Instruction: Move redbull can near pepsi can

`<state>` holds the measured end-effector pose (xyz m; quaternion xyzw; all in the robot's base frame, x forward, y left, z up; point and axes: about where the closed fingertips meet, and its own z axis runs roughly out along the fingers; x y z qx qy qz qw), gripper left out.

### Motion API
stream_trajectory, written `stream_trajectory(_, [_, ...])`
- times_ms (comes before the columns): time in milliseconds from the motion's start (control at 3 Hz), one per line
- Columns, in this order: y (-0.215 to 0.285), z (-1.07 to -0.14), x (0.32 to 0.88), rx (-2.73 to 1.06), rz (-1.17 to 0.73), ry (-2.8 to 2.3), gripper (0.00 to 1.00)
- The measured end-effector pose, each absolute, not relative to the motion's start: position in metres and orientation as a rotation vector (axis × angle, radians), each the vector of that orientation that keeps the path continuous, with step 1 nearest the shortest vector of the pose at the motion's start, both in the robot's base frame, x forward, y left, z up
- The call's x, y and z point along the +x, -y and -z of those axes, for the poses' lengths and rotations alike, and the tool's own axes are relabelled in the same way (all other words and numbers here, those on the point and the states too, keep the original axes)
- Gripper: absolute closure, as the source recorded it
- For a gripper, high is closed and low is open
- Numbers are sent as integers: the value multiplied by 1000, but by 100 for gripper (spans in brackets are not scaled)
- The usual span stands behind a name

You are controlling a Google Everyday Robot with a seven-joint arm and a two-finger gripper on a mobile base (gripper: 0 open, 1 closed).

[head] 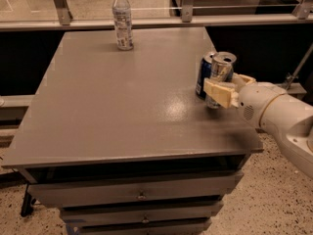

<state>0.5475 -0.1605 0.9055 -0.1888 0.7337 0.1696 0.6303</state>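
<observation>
A wide grey table (98, 111) with a flat top is taking most of the space in front of me, and under it a stack of grey metal drawers (142, 195) is sitting. From the right side the thick white robot arm (279, 114) is reaching over the table's right edge. At the far side of the table a clear plastic water bottle (122, 21) with a white cap is standing upright, well apart from everything else.

Near the right edge, the dark blue pepsi can (202, 77) with a silver top is standing upright. Just beside it, on its right and a little toward me, the slim silver-and-blue metal redbull can (222, 65) is also upright. The two cans are looking as if they are touching or nearly touching.

The gripper (222, 91) is at the lower half of the redbull can, and its cream-coloured fingers (216, 93) are clasping this can from both sides. I cannot tell if the can's bottom is resting on the table or hanging just above it.

In my judgement the task is nearly finished: the redbull can is already next to the pepsi can. What is remaining is to set it firmly down if needed, let it go, and pull the arm back without knocking either can.
</observation>
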Motion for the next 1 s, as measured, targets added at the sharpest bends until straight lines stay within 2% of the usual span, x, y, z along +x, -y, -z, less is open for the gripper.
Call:
stream_trajectory(667, [192, -900, 559, -379, -342, -1676, 100])
stream_trajectory(1000, [191, -895, 569, -374, -358, -1669, 100])
